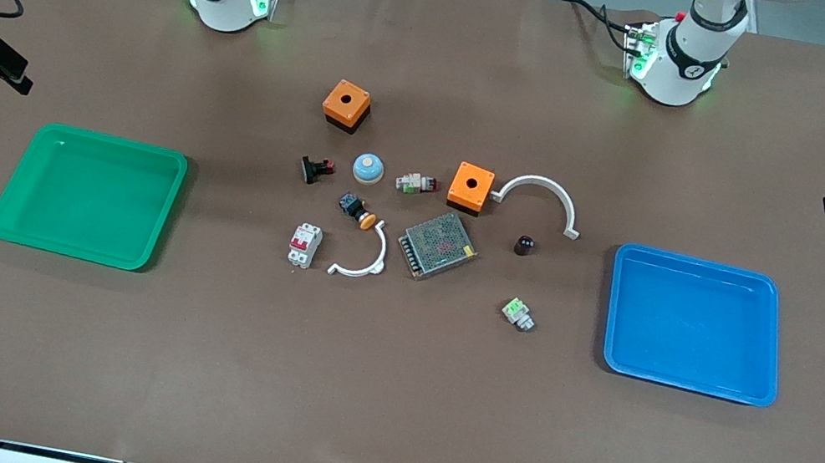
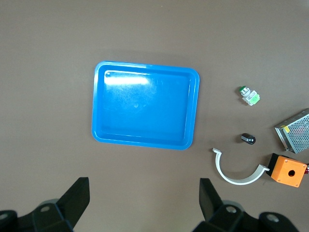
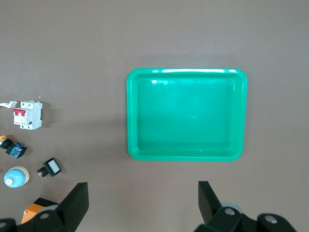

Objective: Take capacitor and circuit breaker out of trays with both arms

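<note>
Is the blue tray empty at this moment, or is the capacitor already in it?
Empty. The blue tray shows only bare floor in both views; the capacitor stands on the table beside it, toward the table's middle.

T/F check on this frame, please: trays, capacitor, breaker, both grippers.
1. The blue tray holds the capacitor. False: the capacitor sits on the table, between the tray and the metal mesh box.
2. The breaker lies on the table beside a white curved piece. True.
3. The green tray has nothing in it. True.
4. The left gripper is shut on the capacitor. False: it is open, up over the table by the blue tray, holding nothing.
5. The right gripper is open near the green tray. True.
</note>
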`<control>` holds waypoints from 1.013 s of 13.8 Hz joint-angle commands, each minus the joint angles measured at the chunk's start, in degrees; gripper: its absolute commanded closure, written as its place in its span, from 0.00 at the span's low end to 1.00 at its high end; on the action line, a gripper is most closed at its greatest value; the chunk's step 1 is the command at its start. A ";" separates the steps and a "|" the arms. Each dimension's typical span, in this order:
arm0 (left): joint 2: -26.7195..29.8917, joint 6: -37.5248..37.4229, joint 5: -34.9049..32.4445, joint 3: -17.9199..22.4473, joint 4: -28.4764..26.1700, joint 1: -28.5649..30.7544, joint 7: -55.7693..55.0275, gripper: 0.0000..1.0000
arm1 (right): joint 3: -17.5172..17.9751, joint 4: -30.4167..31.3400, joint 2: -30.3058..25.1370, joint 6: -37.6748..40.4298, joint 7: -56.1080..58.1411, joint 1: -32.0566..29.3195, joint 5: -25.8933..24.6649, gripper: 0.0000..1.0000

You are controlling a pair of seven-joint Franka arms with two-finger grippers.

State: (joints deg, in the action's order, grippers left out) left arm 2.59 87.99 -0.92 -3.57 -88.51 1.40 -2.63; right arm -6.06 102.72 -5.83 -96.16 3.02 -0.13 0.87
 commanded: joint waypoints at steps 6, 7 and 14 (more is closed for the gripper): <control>-0.30 -0.63 1.01 0.23 0.62 0.36 -0.27 0.00 | 0.17 1.87 -1.82 -1.22 4.01 0.13 -1.13 0.00; -0.30 -0.54 1.10 0.23 0.62 0.36 -0.27 0.00 | 0.17 1.96 -1.82 -0.96 3.92 0.13 -1.04 0.00; -0.83 -0.37 4.09 0.41 0.62 0.36 -0.18 0.00 | 0.26 2.49 -2.26 -0.08 3.13 0.22 -0.43 0.00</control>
State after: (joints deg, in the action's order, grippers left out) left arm 2.03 87.99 2.17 -3.29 -88.57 1.59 -2.63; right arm -5.89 103.15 -5.87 -96.14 6.31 -0.13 0.84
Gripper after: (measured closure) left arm 0.000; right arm 0.000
